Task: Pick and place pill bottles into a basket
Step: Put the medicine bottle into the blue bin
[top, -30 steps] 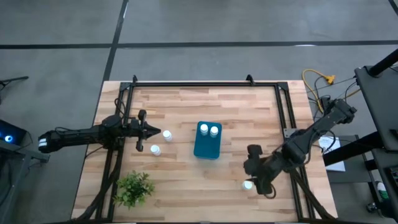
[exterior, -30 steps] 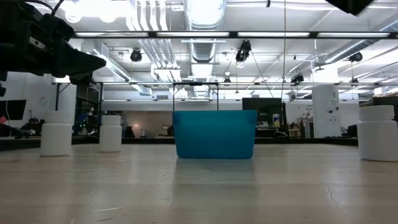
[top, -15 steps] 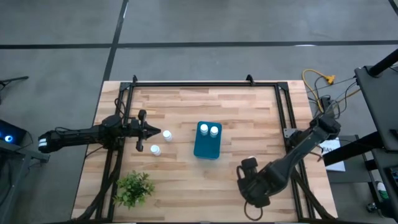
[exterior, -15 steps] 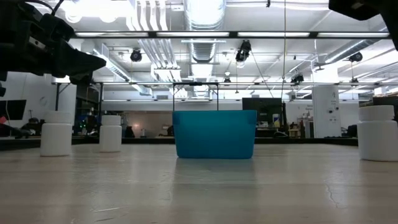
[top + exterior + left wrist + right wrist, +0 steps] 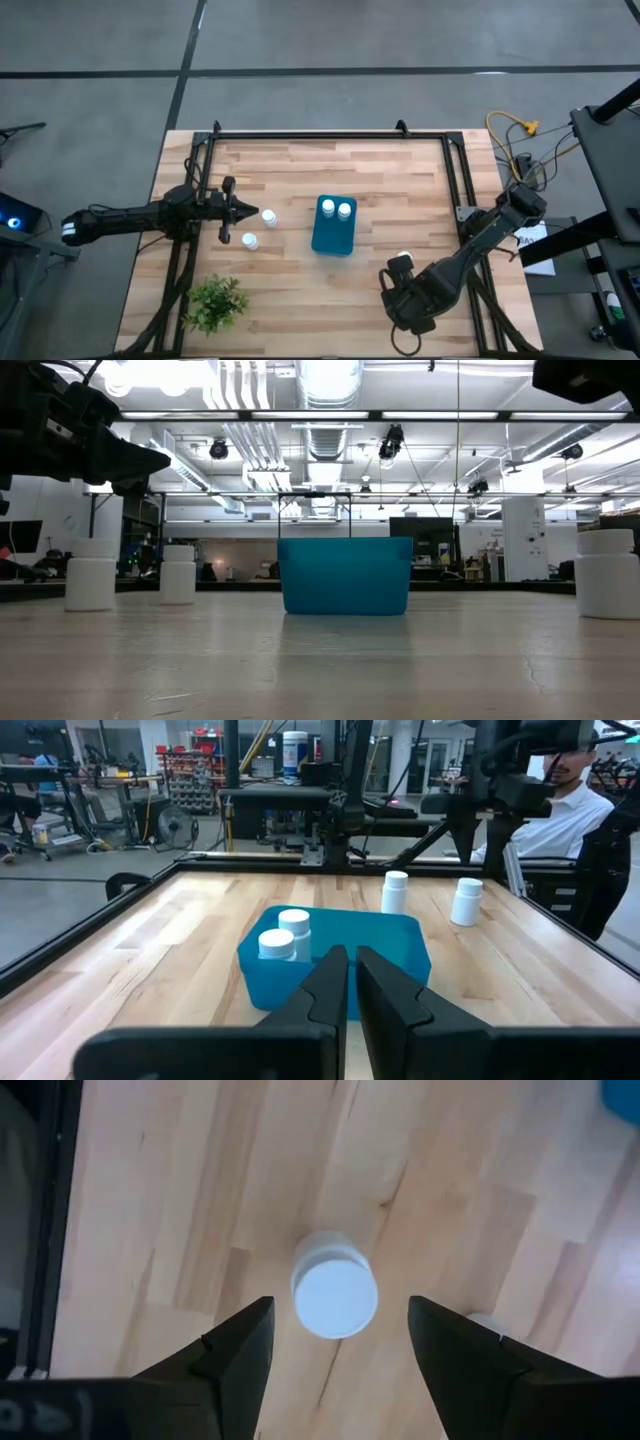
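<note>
The teal-blue basket point(image 5: 334, 232) stands at mid-table with two white pill bottles point(image 5: 336, 209) upright in it. Two more bottles point(image 5: 268, 216) point(image 5: 249, 241) stand on their bases left of it, just beyond my left gripper point(image 5: 244, 210), which is shut, empty and raised above the table point(image 5: 120, 458). My right gripper point(image 5: 405, 298) points down, open, over a bottle point(image 5: 335, 1292) standing near the right front; its fingers stand on either side of the cap, not touching it. Another bottle point(image 5: 403, 260) stands just beyond.
A small green plant point(image 5: 214, 303) stands at the front left corner. A black frame point(image 5: 320, 136) runs along the table's far and side edges. A person in a white shirt point(image 5: 560, 815) is beyond the table's right side. Bare wood lies in front of the basket.
My right gripper has moved toward the table's near edge and now sits over the nearer right-hand bottle, hiding it in the high view. The bottle just beyond it, covered by the arm before, now shows. The bottles and the basket have stayed put.
</note>
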